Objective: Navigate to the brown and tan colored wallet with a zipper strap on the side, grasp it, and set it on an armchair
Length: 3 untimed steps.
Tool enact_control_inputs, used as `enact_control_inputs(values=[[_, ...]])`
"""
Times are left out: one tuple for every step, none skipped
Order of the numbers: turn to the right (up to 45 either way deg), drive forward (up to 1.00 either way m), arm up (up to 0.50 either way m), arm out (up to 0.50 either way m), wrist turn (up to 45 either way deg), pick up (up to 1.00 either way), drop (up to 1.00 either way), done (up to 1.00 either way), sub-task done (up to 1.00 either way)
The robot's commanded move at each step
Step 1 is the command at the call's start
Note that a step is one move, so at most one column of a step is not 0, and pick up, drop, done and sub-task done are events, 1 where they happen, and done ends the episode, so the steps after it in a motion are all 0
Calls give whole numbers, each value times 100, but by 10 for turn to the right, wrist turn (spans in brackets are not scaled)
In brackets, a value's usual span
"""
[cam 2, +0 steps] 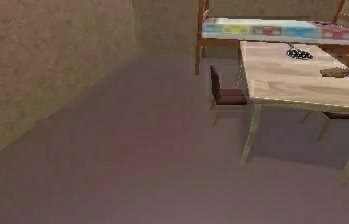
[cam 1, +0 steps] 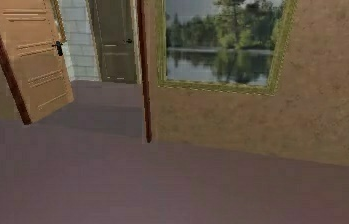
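A small flat brown and tan thing [cam 2: 334, 72] lies on the light wooden table [cam 2: 282, 85] toward the arm side view's right edge; its colour fits the wallet, but no strap can be made out. A small dark blob [cam 2: 300, 53] lies farther back on the same tabletop.
A dark red chair [cam 2: 225, 95] stands at the table's left side, and a bed [cam 2: 272, 30] lies behind. A tan wall [cam 2: 42, 60] runs along the left. Ahead are an open wooden door [cam 1: 32, 55], a doorway post [cam 1: 144, 70] and a framed lake picture [cam 1: 225, 40].
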Motion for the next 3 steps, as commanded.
enact_control_inputs(values=[[-450, 0, 0, 0, 0, 0, 0, 0, 0], [-240, 0, 0, 0, 0, 0, 0, 0, 0], [0, 20, 0, 0, 0, 0, 0, 0, 0]])
